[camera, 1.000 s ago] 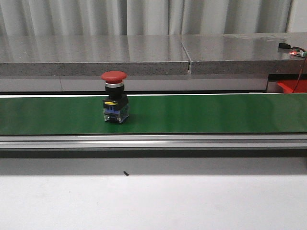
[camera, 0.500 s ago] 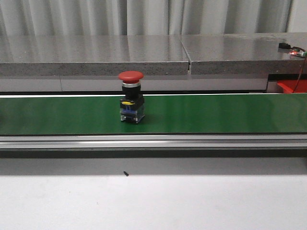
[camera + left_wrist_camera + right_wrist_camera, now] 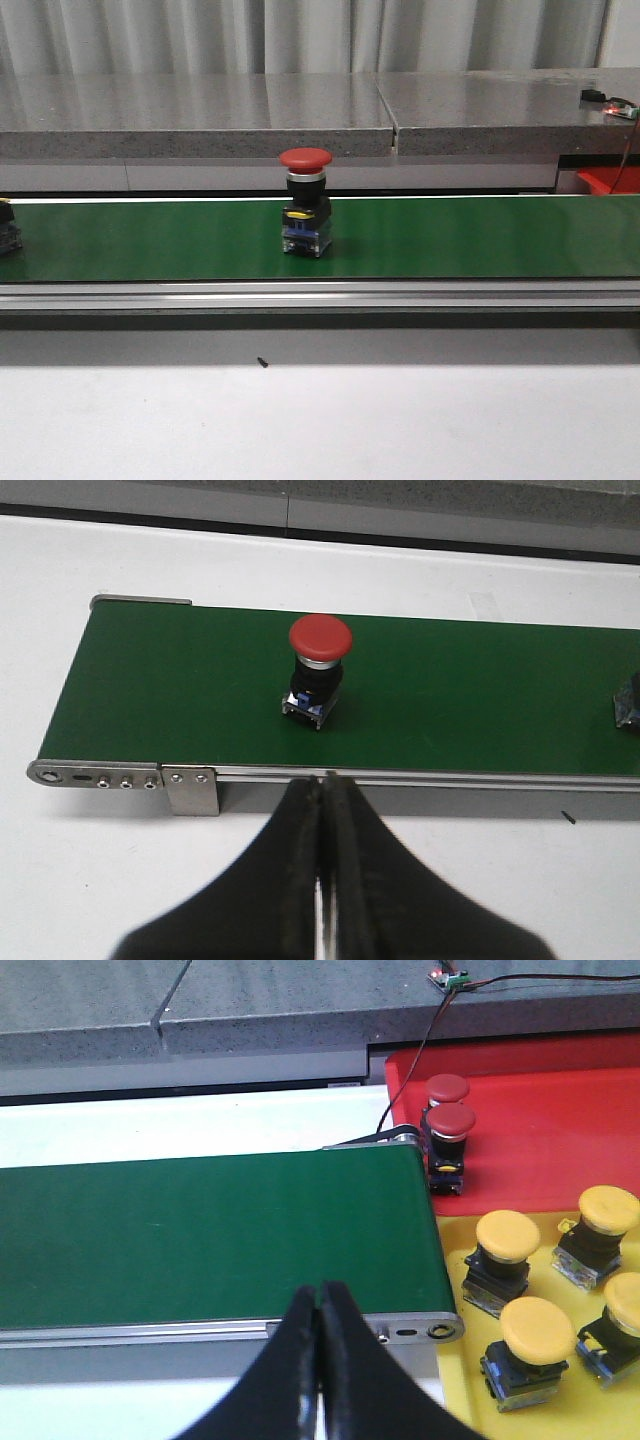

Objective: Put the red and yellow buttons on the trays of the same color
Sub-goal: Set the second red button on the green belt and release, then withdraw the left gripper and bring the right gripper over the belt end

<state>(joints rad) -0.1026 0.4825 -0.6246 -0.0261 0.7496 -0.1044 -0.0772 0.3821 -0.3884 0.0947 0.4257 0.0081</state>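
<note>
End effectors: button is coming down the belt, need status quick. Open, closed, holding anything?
Left end effector: closed, holding nothing.
Right end effector: closed, holding nothing.

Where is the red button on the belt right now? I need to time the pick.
In the front view the red button stands upright on the green belt, just left of centre; another part is entering at the belt's far left edge.

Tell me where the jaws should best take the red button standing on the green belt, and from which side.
Probably from above, closing on the black body under the cap. The red button stands upright on the green belt, and its wide mushroom cap overhangs a narrower neck, so jaws under the cap shouldn't slip off upward. Both grippers, left and right, are shut now.
</note>
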